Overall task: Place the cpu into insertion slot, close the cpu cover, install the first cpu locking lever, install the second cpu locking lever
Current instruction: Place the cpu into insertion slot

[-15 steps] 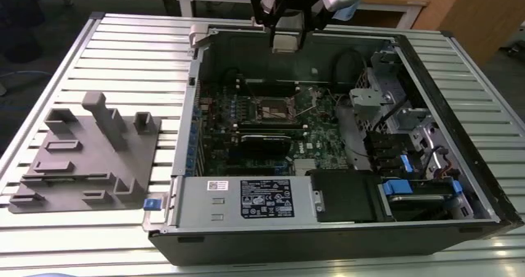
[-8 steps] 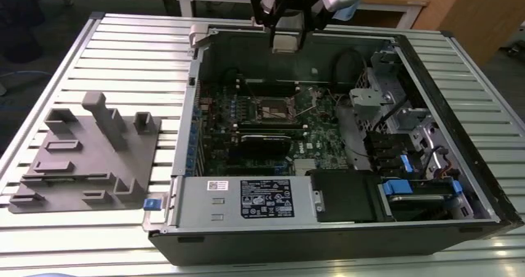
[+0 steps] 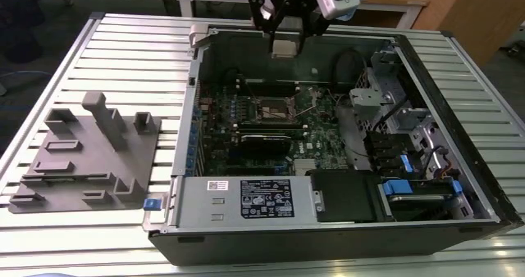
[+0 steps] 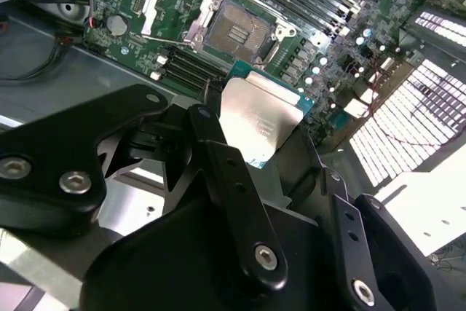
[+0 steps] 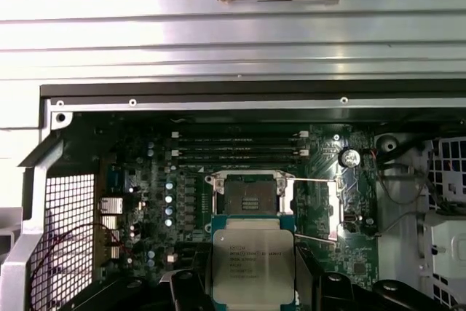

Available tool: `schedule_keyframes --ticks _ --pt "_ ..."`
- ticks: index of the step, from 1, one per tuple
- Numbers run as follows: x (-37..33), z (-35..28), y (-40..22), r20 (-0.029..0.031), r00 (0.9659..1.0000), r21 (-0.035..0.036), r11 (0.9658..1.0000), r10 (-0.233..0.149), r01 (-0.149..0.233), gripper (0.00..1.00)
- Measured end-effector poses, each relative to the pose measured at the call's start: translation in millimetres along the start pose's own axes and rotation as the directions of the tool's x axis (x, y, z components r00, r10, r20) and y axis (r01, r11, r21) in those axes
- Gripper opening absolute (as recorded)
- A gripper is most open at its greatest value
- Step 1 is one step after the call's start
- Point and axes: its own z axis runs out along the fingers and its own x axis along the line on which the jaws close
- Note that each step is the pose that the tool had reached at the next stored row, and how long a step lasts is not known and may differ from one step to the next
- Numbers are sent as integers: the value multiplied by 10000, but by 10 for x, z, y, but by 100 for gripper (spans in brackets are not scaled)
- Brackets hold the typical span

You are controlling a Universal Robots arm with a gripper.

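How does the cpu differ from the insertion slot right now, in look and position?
Look: the cpu has a bright silvery metal top; the insertion slot has a dark centre inside a metal rim. Position: the cpu is held up in the gripper; the insertion slot sits fixed in the green motherboard. State: the insertion slot is uncovered and empty; the cpu is not yet in it. Both are square.

Silvery-grey top with teal-green edging on the cpu (image 5: pixel 253 267). Matte black on the gripper (image 4: pixel 258 132). Black with a dark centre and silver rim for the insertion slot (image 5: pixel 244 196). Green, dotted with silver, across the motherboard (image 5: pixel 145 172). Pale silver ribbed stripes over the table (image 3: pixel 123 43). Plain grey on the fixture block (image 3: pixel 90 160) at the exterior view's left. Bright blue on the tabs (image 3: pixel 396 188).
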Motion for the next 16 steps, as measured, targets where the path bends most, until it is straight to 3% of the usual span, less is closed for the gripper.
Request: schedule_keyframes --ticks 11,16 --pt "-2 196 -18 1 10000 -1 10000 0 0 54" --pt "-2 212 -19 1 10000 -3 10000 0 0 54"
